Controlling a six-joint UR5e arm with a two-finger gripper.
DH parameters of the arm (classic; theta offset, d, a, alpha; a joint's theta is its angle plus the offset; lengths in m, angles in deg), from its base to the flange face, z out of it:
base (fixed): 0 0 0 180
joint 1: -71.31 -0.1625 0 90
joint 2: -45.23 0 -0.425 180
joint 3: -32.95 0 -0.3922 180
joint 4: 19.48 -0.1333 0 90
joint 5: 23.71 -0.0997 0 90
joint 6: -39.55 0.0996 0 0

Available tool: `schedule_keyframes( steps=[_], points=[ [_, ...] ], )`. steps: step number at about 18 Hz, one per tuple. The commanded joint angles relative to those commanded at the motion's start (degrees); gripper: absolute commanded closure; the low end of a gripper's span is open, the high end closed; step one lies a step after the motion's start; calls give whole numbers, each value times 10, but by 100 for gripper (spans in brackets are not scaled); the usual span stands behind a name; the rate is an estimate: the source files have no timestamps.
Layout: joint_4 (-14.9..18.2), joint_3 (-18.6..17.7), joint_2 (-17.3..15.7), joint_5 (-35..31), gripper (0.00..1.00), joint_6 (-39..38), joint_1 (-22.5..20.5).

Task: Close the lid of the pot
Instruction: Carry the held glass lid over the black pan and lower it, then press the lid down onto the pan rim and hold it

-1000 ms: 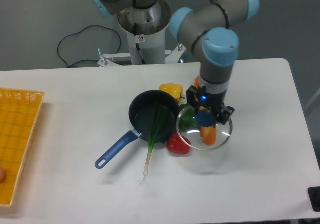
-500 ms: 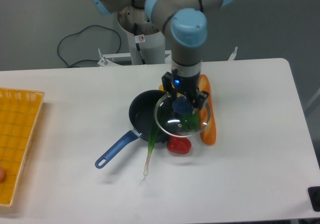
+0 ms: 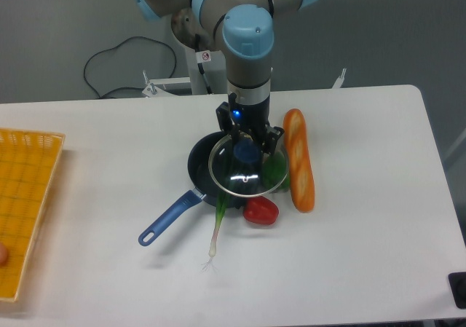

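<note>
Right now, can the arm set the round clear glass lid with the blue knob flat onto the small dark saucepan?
Probably not flat: the gripper holds the lid nearly over the pot, but a green onion lies across the rim.

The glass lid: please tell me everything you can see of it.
The lid is round clear glass with a thin metal rim and a blue knob at its centre. The gripper holds it by that knob, roughly level. It overlaps the right part of the dark pot, off-centre, reaching past the pot's rim toward the green vegetable. Whether it touches the pot is unclear.
</note>
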Motion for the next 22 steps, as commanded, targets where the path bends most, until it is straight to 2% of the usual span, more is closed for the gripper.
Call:
schedule_keyframes(
  steps=[11,15,22],
  points=[
    [-5,-27,-4,1,41,-32,20],
    [-24,-33,2,1,41,-41,24],
    [-26,-41,5,1,41,-54,27]
  ],
)
